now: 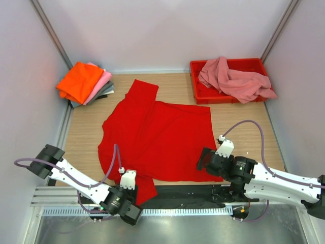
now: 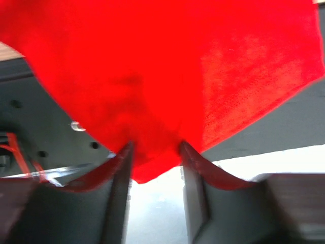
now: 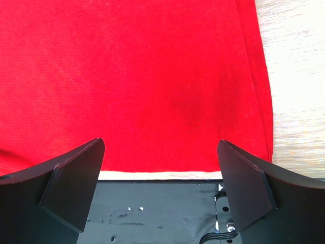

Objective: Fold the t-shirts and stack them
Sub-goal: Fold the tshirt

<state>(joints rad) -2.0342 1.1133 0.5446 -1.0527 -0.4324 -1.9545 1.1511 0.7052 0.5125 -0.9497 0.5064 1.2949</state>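
Note:
A bright red t-shirt (image 1: 157,134) lies spread flat in the middle of the wooden table. Its near-left corner hangs over the black front strip. My left gripper (image 1: 138,201) is closing on that corner, and in the left wrist view the red cloth (image 2: 167,76) bunches between the fingertips of the gripper (image 2: 155,147). My right gripper (image 1: 205,161) is open and empty at the shirt's near-right hem. In the right wrist view this gripper (image 3: 160,145) straddles the hem of the red shirt (image 3: 137,76). A dusty pink t-shirt (image 1: 236,79) lies crumpled in the tray.
A red plastic tray (image 1: 199,94) stands at the back right. A stack of folded shirts, orange (image 1: 79,81) on top of light pink and grey, sits at the back left. A black strip (image 1: 188,195) and a metal rail run along the near edge. White walls enclose the table.

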